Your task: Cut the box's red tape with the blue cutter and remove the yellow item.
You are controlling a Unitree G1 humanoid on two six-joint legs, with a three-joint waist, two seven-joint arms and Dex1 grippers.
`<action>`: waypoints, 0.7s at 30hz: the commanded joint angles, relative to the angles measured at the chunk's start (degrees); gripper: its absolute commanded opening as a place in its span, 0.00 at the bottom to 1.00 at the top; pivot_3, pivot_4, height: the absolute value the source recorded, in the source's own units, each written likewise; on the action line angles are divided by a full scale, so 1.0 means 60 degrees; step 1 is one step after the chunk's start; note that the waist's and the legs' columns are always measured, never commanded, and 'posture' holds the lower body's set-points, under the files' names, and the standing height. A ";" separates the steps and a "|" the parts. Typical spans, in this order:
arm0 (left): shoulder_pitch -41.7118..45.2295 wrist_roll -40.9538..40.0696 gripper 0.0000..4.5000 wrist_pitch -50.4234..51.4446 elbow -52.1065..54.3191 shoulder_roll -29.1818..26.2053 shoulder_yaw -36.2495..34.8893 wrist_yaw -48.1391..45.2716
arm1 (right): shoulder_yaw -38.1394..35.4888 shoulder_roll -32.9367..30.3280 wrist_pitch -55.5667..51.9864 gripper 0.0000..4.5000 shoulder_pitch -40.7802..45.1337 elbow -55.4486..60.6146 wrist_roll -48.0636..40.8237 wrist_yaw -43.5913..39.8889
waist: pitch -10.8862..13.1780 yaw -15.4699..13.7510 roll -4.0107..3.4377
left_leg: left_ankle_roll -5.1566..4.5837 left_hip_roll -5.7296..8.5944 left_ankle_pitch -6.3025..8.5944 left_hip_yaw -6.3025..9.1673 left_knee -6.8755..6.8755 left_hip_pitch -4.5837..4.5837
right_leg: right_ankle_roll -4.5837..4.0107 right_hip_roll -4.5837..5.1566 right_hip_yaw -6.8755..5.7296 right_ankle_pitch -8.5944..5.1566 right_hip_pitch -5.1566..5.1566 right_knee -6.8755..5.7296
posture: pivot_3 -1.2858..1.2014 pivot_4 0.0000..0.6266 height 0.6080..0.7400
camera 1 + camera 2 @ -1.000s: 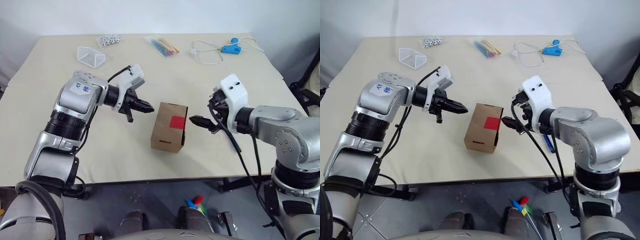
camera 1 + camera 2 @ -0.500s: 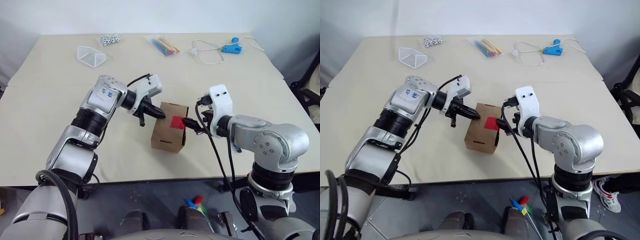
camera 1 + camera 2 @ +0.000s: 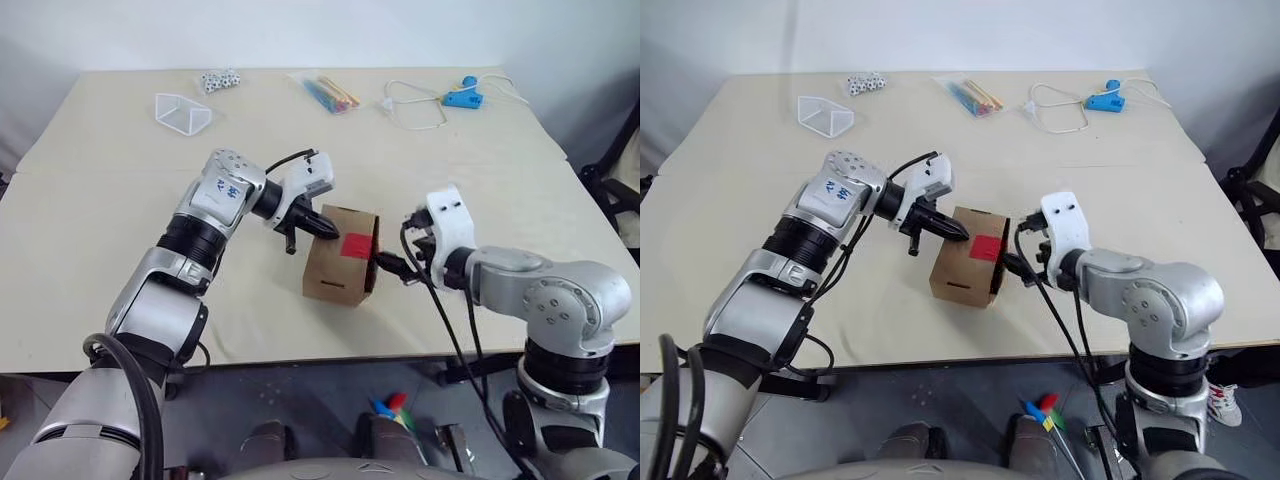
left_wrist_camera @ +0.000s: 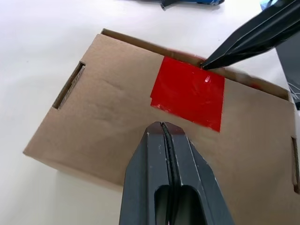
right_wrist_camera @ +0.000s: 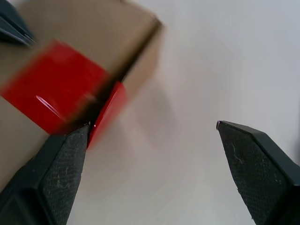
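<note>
The left tool [image 3: 322, 226] has its two black fingers pressed tight together with nothing between them, and its tip rests at the upper left edge of the box [image 3: 335, 262], over the brown top face. In the left wrist view the closed fingers [image 4: 168, 173] lie above the cardboard just short of the red tape [image 4: 190, 91]; whether they touch the cardboard cannot be told. The right tool [image 3: 392, 266] stands spread wide and holds nothing. One of its fingers [image 5: 63, 173] sits at the box's right edge, right where the tape folds over that edge, while the other finger [image 5: 260, 171] hangs over bare counter [image 3: 120, 270] to the right of the box. In the left wrist view that near fingertip [image 4: 211, 62] points at the far corner of the tape.

The box stands on the counter between the two tools, flaps shut, the red tape on its top face toward the right edge. Part of the blue cutter [image 4: 190, 2] shows on the counter just beyond the box in the left wrist view.

A small white label with blue marks sits on the left arm; it is too small to read.
</note>
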State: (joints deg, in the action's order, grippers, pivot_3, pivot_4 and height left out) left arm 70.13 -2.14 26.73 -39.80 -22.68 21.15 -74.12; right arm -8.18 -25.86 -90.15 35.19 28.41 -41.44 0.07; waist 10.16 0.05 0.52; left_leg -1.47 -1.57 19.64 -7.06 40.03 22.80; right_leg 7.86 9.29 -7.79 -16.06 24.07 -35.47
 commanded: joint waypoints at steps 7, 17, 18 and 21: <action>-0.0687 0.0327 0.00 0.0481 0.0762 -0.0182 0.0235 -0.0170 | 0.0556 -0.1567 -0.0392 0.99 -0.0899 -0.0439 -0.0227 -0.0247 | -0.0002 -0.0019 0.0002 | -0.0008 -0.0003 0.0004 0.0013 -0.0001 -0.0031 | 0.0000 0.0000 -0.0004 0.0000 -0.0047 0.0018 | 0.52 0.24 1.00; -0.1175 0.0350 0.00 0.1019 0.1537 -0.0336 0.0189 -0.0003 | 0.0386 -0.2217 -0.0379 0.99 -0.0702 -0.0676 0.0104 -0.1393 | -0.0002 -0.0004 0.0001 | -0.0010 -0.0008 0.0006 0.0011 -0.0002 -0.0065 | 0.0000 0.0000 0.0016 0.0000 -0.0064 0.0023 | 0.52 0.24 1.00; -0.1200 0.0346 0.00 0.1071 0.1595 -0.0354 0.0172 0.0015 | 0.0195 -0.2225 -0.0383 0.99 -0.0618 -0.0694 0.0083 -0.1521 | -0.0002 -0.0005 0.0001 | -0.0010 -0.0009 0.0006 0.0012 -0.0002 -0.0066 | 0.0000 0.0000 0.0016 0.0000 -0.0063 0.0022 | 0.52 0.24 1.00; -0.1296 0.0336 0.00 0.1203 0.1792 -0.0438 0.0134 0.0088 | -0.1290 -0.2015 -0.0392 0.99 -0.0347 -0.1158 -0.0476 -0.2013 | -0.0002 -0.0006 0.0001 | -0.0010 -0.0008 0.0006 0.0011 -0.0002 -0.0065 | 0.0000 0.0000 0.0018 0.0000 -0.0062 0.0023 | 0.52 0.24 1.00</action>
State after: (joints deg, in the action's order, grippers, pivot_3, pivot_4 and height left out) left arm 64.33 -1.69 32.62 -29.19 -24.38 20.47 -73.79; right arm -9.71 -37.85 -92.22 31.50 22.00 -42.49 -10.45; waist 10.15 0.01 0.52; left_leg -1.53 -1.61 19.67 -7.00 40.02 22.41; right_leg 7.86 9.29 -7.67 -16.06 23.70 -35.32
